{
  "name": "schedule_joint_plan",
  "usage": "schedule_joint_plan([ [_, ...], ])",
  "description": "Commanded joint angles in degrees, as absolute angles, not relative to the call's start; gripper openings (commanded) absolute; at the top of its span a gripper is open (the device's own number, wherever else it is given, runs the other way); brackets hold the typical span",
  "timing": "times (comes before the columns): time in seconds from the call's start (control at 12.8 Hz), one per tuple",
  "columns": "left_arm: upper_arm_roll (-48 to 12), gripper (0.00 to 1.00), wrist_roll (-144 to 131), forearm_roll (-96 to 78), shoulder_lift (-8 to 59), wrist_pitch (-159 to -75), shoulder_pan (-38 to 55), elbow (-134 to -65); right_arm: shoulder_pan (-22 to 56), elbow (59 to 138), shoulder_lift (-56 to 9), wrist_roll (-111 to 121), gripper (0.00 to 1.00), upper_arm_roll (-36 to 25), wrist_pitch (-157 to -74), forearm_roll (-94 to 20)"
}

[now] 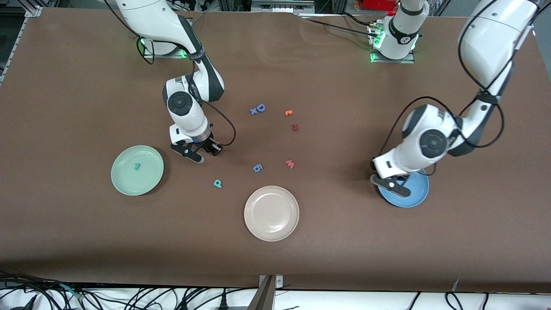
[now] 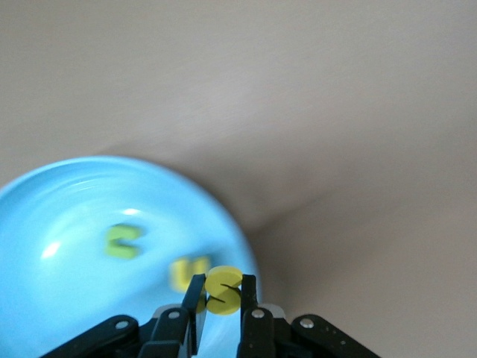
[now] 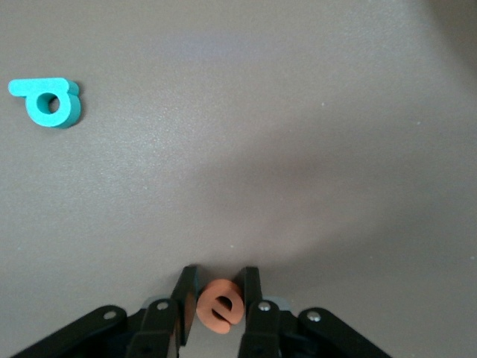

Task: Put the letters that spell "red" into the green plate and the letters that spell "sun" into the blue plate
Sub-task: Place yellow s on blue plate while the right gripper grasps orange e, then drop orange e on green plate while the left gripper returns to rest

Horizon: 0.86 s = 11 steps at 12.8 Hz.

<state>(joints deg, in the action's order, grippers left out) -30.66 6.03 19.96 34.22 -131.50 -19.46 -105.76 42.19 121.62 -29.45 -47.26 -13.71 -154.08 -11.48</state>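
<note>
My right gripper (image 3: 218, 282) is shut on the orange "e" (image 3: 220, 304), low at the table surface between the green plate (image 1: 129, 183) and the middle letters. The teal "d" (image 3: 51, 103) lies loose on the table (image 1: 218, 184), nearer the front camera than that gripper (image 1: 202, 154). A teal "r" (image 1: 137, 166) lies in the green plate. My left gripper (image 2: 222, 286) hangs over the edge of the blue plate (image 2: 52, 298), shut on the yellow "s" (image 2: 223, 289). The green "n" (image 2: 123, 241) and yellow "u" (image 2: 186, 273) lie in that plate (image 1: 415, 193).
A beige-white plate (image 1: 271, 232) sits near the front middle. Loose letters lie mid-table: a blue "D" with a small blue piece (image 1: 258, 109), an orange "c" (image 1: 289, 113), a dark red letter (image 1: 295, 127), a pinkish "w" (image 1: 289, 164) and a blue "6" (image 1: 257, 168).
</note>
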Motion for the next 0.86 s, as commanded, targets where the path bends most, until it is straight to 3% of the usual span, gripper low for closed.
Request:
schedule_joint_plan([
  [0.0,-31.82,0.04,12.9,18.54,34.62,-130.52,-23.45,-106.43,42.8,122.52,-29.44,-47.46,0.27,-13.45,-154.86,-12.22],
  [0.23,-31.9,0.08,18.71,18.54,36.47,-130.6,-27.94,-106.79,43.07,122.52,-29.62,-47.46,0.23,-13.45,-154.86,-12.22],
  [0.31,-31.82,0.35,19.42,18.54,36.47,-130.52,-28.04,-106.7,43.07,122.43,-29.71,-47.46,0.22,-13.45,-154.86,-12.22],
  [0.39,-31.9,0.93,19.42,18.54,36.47,-130.52,-28.04,-106.79,43.15,122.43,-29.71,-47.46,0.2,-13.45,-154.86,-12.22],
  [0.47,-31.9,1.0,19.42,18.54,36.39,-130.52,-27.95,-106.7,43.24,122.43,-29.71,-47.46,0.2,-13.45,-154.86,-12.22],
  [0.78,-37.42,1.0,17.67,18.46,33.06,-125.27,-28.04,-104.6,43.16,121.99,-29.71,-46.76,0.15,-13.45,-154.17,-12.13],
])
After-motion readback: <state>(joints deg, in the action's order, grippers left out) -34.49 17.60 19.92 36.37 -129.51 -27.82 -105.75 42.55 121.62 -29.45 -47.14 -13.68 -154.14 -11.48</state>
